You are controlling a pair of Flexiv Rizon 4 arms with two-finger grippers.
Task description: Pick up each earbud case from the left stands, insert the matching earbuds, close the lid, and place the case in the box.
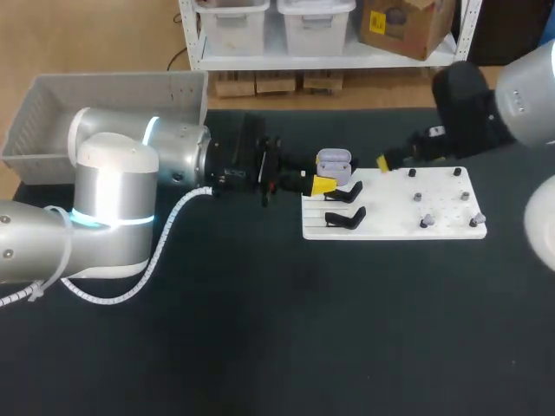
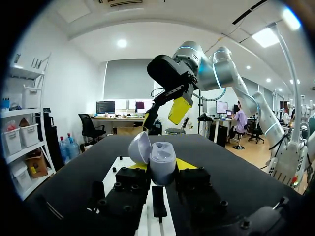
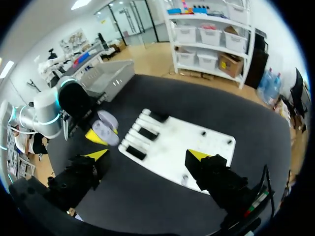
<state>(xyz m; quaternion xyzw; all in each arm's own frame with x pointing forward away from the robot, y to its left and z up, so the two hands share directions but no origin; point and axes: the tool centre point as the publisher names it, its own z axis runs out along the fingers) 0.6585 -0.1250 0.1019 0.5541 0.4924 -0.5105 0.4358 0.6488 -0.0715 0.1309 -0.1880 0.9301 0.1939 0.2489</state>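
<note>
- Left gripper (image 2: 162, 165) is clamped on the earbud case (image 2: 162, 155), one finger each side. The lid's flipped open, right at the far-left corner of the white stand board (image 1: 390, 217).
- Right gripper (image 3: 147, 155) hangs over the board's far edge with its fingers spread wide.
- Grey box (image 1: 52, 113) sits at the tabletop's far-left corner.
</note>
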